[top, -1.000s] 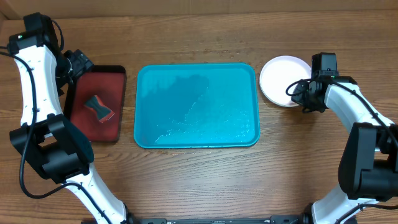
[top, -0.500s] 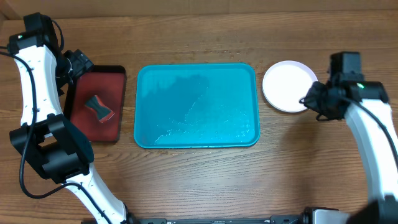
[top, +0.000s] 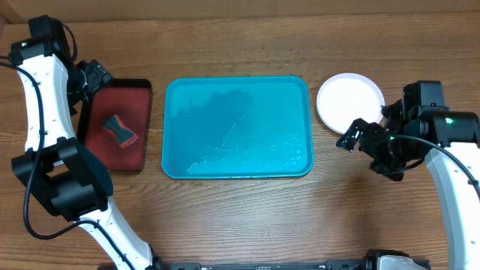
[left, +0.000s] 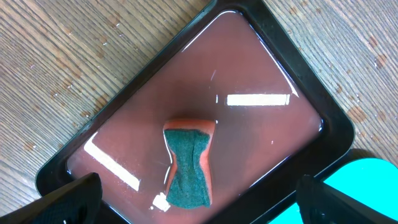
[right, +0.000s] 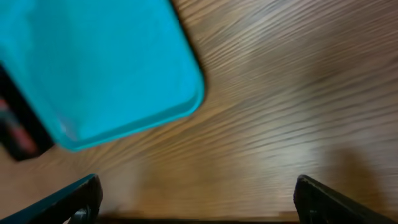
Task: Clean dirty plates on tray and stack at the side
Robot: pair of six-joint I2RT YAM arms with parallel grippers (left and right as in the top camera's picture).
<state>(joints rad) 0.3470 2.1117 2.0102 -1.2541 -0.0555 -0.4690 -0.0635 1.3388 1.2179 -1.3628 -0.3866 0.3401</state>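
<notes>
Your left tool [left: 202,208] hangs wide open over the sponge [left: 189,165] in the red tray [left: 249,143] by the worktop's [top: 240,217] left edge. The blue tray [top: 236,127] sits mid-worktop, holding no plates. The white plate [top: 349,101] lies beside its far right corner. Your right tool [top: 364,148], wide and empty, is just nearward of the plate and is the closer arm.

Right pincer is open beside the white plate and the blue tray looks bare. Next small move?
Probably ease the right pincer away, clear of the white plate: the tray holds no plates, that plate lies on the tabletop beside it, and the pincer is open and empty.
</notes>
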